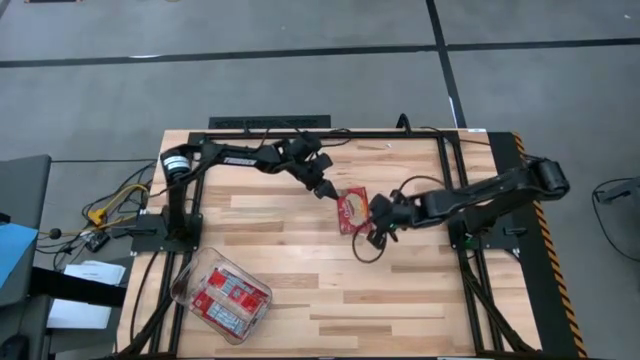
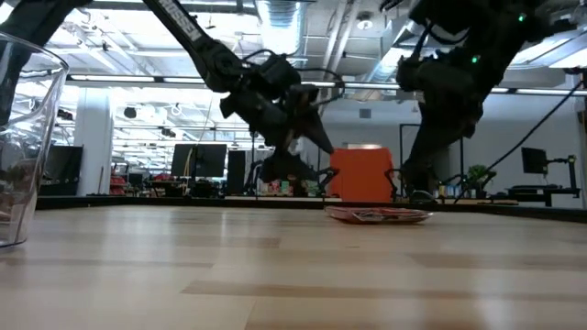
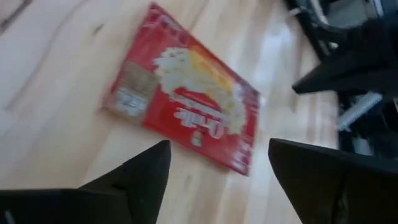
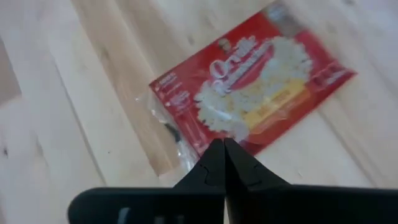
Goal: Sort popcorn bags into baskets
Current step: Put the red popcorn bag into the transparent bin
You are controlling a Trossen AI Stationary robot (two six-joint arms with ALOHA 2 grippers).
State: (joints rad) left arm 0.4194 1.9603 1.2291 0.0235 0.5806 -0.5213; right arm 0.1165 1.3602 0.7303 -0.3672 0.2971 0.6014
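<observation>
One red popcorn bag (image 1: 352, 210) with a yellow-cream picture lies flat on the wooden table near its middle; the low view shows the bag (image 2: 378, 215) flat on the boards. My left gripper (image 1: 327, 192) hovers open just off the bag's far-left side, and in the left wrist view its fingers (image 3: 217, 149) stand apart above the bag (image 3: 186, 99). My right gripper (image 1: 374, 216) is shut at the bag's right side. The clear tub (image 1: 190, 275) sits near the table's near-left corner with several red packets (image 1: 228, 298) in it. My right gripper (image 4: 222, 144) points its shut fingertips down over the bag's end with the clear sealed edge (image 4: 180, 140). I cannot tell whether they touch it. The bag lies flat on the table.
Black frame rails run along the table's left, right and far edges (image 1: 300, 132). A loose black cable loop (image 1: 370, 245) hangs under the right arm. Bare wood lies between the bag and the tub. In the low view the tub's wall (image 2: 27, 137) stands close at the left.
</observation>
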